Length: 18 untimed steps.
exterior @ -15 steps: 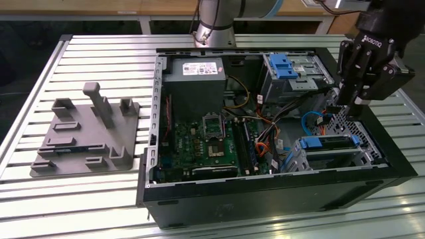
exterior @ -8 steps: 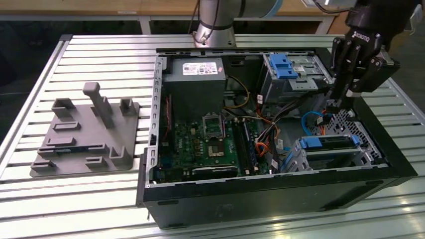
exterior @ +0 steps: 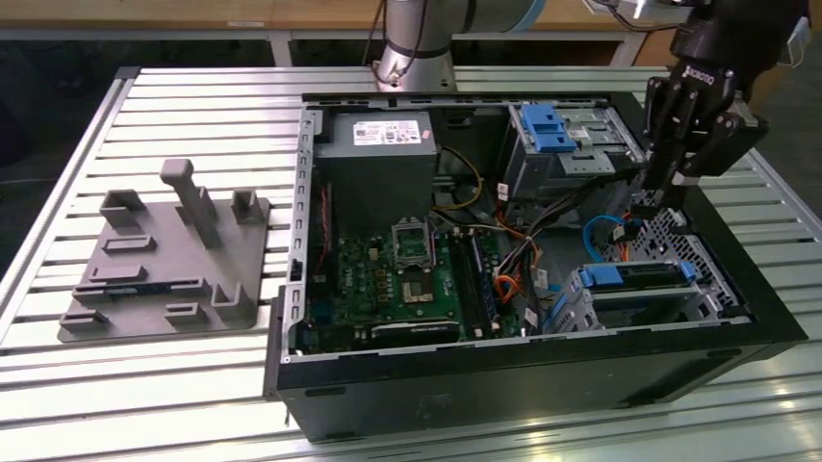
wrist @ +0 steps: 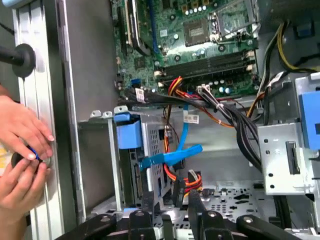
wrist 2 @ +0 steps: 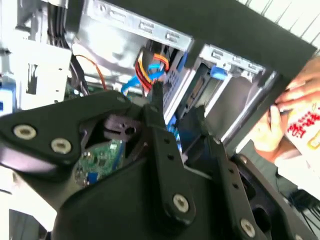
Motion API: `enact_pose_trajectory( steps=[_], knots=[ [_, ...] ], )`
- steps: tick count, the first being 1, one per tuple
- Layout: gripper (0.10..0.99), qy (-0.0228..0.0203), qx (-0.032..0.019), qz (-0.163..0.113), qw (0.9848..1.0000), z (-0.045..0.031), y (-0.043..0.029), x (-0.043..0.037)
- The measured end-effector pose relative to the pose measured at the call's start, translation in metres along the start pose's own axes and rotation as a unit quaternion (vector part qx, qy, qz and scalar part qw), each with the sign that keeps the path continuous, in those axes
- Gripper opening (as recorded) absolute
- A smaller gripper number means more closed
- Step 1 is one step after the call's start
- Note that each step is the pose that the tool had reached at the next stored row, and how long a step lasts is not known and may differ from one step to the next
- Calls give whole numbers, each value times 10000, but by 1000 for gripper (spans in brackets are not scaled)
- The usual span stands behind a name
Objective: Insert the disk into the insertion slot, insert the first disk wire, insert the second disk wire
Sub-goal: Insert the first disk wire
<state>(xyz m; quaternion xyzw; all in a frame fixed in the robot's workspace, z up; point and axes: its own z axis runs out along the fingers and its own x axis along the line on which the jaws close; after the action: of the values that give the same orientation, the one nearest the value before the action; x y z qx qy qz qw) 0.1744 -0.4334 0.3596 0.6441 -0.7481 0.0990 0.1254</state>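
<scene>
Disk wire step, as I read it: the disk (exterior: 636, 274) sits down in the insertion slot (exterior: 704, 289) at the exterior view's right end of the open PC case (exterior: 514, 371), blue carrier on top, so seating looks done. The gripper (exterior: 642, 204) hangs inside the case just above the slot's back side. In both wrist views its fingers (wrist 2: 161, 135) stand parted with a moderate gap, and they seem to have something clamped between them. The blue wire (wrist: 170, 157) crosses the slot's perforated face near the tips; the red-orange wire bundle (wrist: 192, 180) with its black plug lies just beside them. Can't tell whether either plug is seated on the disk.

Doing it well, my judgement:
- grip the plug body, not the loose cable, or it will twist in the jaws
- square the plug to the disk's port before pushing, then push straight along the port axis
- keep the other bundle out of the gap; the wires are crowded and could snag a finger
- go slow near the thin sheet-metal slot wall

A person's hands (wrist: 22, 150) rest on the table rail (wrist: 35, 75) outside the case wall, well apart from the tips
</scene>
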Motion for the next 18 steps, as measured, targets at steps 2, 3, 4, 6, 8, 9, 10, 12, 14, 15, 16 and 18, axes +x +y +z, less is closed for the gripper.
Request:
enact_pose_trajectory(
  steps=[2, 3, 4, 6, 8, 9, 10, 12, 14, 15, 16, 18],
  knots=[
    [408, 27, -2, 21, 10000, 24, 1, -7],
    [408, 53, -1, 32, 10000, 32, 1, -10],
    [408, 85, 2, 40, 10000, 39, 2, -14],
    [408, 153, 9, 58, 9999, 53, 3, -22],
    [408, 220, 14, 88, 9997, 66, 8, -32],
    [408, 224, 13, 103, 9997, 77, 13, -42],
    [408, 223, 13, 122, 9997, 86, 20, -55],
    [408, 220, 17, 159, 9996, 100, 34, -82],
    [408, 237, 10, 218, 9995, 120, 36, -92],
    [408, 269, 7, 244, 9993, 124, 36, -95],
    [408, 326, 12, 261, 9991, 125, 36, -97],
    [408, 455, 30, 277, 9986, 123, 39, -114]
  ],
)
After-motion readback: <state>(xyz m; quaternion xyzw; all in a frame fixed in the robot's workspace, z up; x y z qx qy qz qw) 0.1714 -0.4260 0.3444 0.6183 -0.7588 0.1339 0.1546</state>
